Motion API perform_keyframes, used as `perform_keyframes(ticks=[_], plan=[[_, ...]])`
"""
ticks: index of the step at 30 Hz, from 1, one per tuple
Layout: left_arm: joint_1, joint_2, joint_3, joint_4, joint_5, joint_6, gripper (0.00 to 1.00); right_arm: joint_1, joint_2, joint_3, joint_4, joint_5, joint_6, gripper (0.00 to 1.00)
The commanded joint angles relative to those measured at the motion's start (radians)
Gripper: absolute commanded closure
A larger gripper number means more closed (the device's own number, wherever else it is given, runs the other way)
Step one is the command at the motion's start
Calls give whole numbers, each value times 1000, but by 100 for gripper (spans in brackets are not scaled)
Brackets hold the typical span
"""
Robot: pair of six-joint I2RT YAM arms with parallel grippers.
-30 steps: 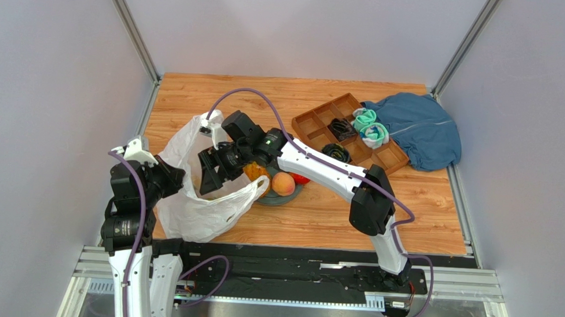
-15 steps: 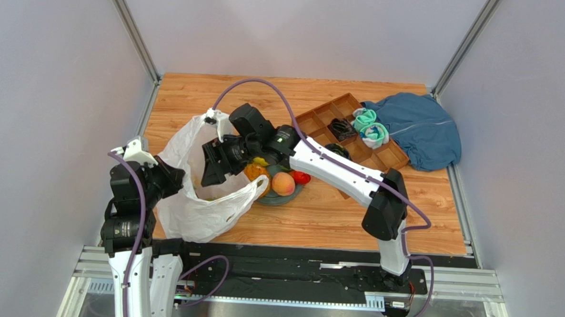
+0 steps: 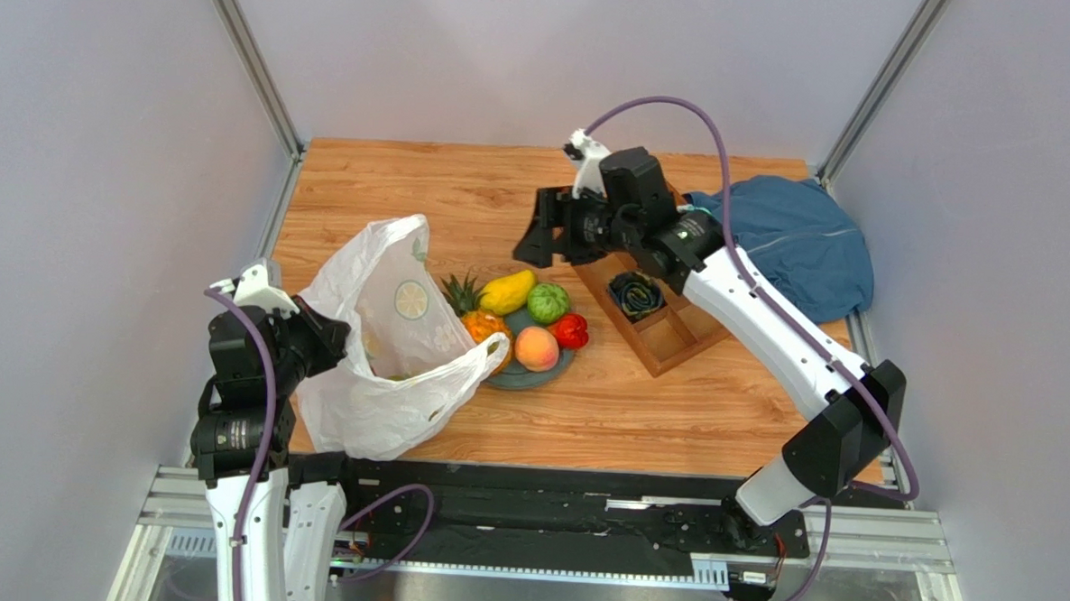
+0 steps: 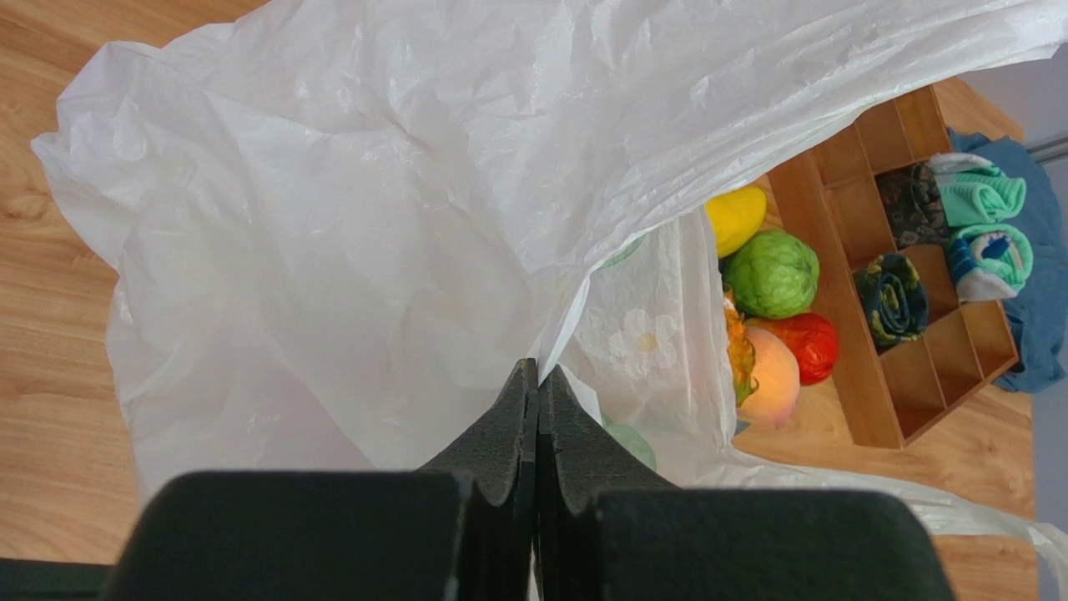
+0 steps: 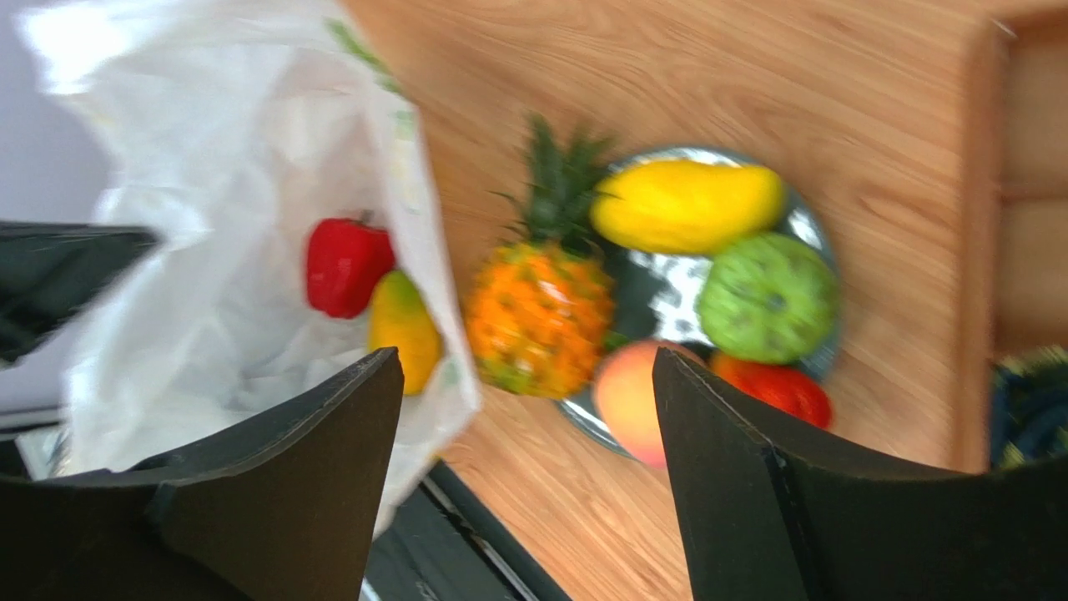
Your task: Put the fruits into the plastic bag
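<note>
The white plastic bag (image 3: 389, 362) lies open at the left front. My left gripper (image 3: 331, 342) is shut on its near rim and holds it up; this shows in the left wrist view (image 4: 538, 371). In the right wrist view a red fruit (image 5: 341, 266) and a yellow-orange fruit (image 5: 404, 328) lie inside the bag (image 5: 213, 213). On a grey plate (image 3: 555, 371) right of the bag sit the pineapple (image 3: 480, 323), a yellow fruit (image 3: 507, 291), a green round fruit (image 3: 547, 303), a peach (image 3: 536, 348) and a red fruit (image 3: 570, 332). My right gripper (image 3: 537, 233) is open and empty, raised behind the plate.
A wooden compartment tray (image 3: 675, 337) stands right of the plate with a dark rolled sock (image 3: 636, 294) in it; teal socks (image 4: 984, 200) show in the left wrist view. A blue cloth (image 3: 794, 244) lies at the back right. Grey walls close in both sides.
My right gripper has left the bag's mouth and swung up and to the back right, to above the table behind the plate. The left gripper and bag have not moved.
</note>
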Motion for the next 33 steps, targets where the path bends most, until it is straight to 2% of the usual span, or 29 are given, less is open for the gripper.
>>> perform_keyframes(ticks=[1, 5, 11, 24, 33], plan=[[-2, 3, 31, 20, 7, -2, 100, -68, -71, -174, -64, 79, -8, 18], [-2, -1, 30, 12, 2, -3, 100, -112, -127, -332, -7, 37, 7, 14], [-2, -6, 22, 7, 8, -8, 100, -142, -125, -433, 44, -4, 12, 13], [-2, -8, 28, 18, -2, -12, 100, -217, -13, -487, 154, -94, 36, 16], [-2, 6, 37, 29, -2, -11, 100, -226, 59, -513, 211, -121, 30, 19]])
